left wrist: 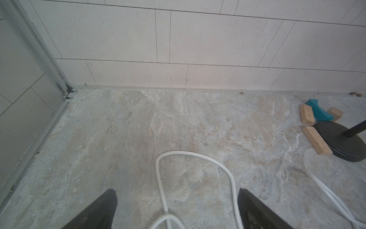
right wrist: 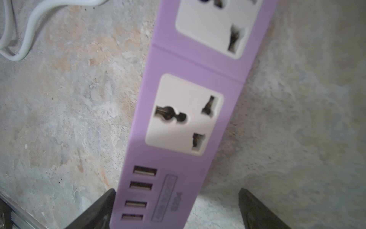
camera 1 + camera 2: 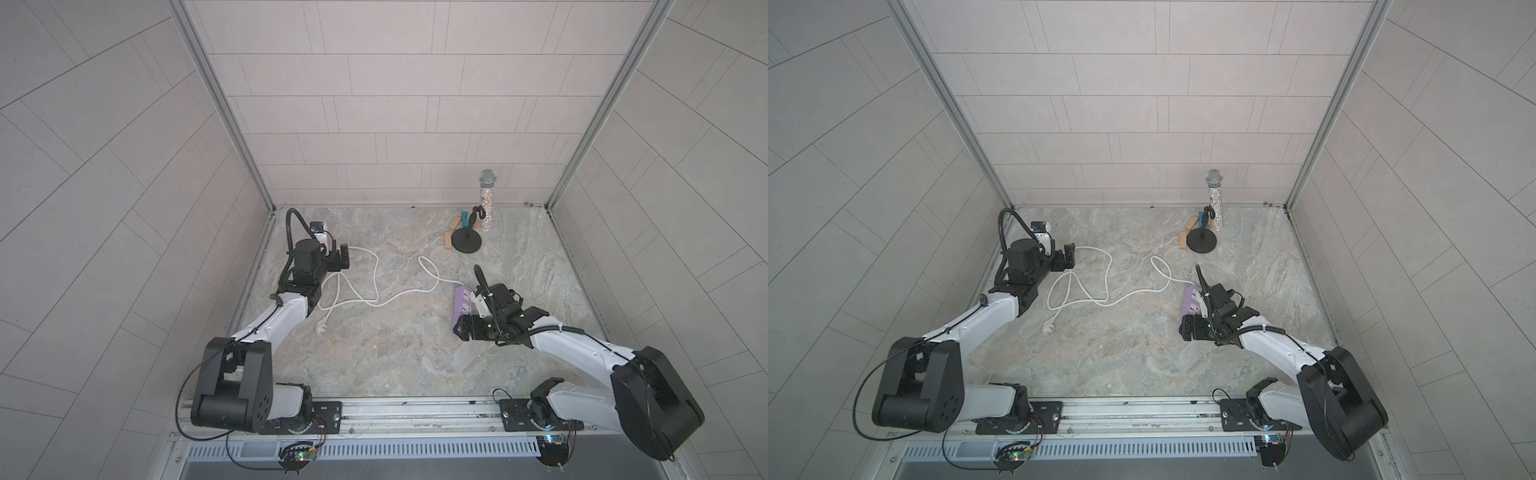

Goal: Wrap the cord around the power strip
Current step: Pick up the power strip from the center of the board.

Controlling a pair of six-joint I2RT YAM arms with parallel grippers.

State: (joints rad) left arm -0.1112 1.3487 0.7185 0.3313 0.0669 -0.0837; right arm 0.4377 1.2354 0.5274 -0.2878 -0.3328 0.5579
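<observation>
Marbled tabletop (image 2: pixel 59 119); power strip (image 2: pixel 194 67) ports (image 2: pixel 141 186) wrist-view only

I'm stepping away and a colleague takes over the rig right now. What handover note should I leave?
The left claw is open and empty, over a loop of the cord.
The right claw is open, straddling the port end of the power strip, not clamped on it.
The cord lies in loose loops on the table, with its plug near the left arm. The strip lies sockets up.
Done: no turns wound.
Left: grip the strip, pick up the cord, wind it round.
</observation>
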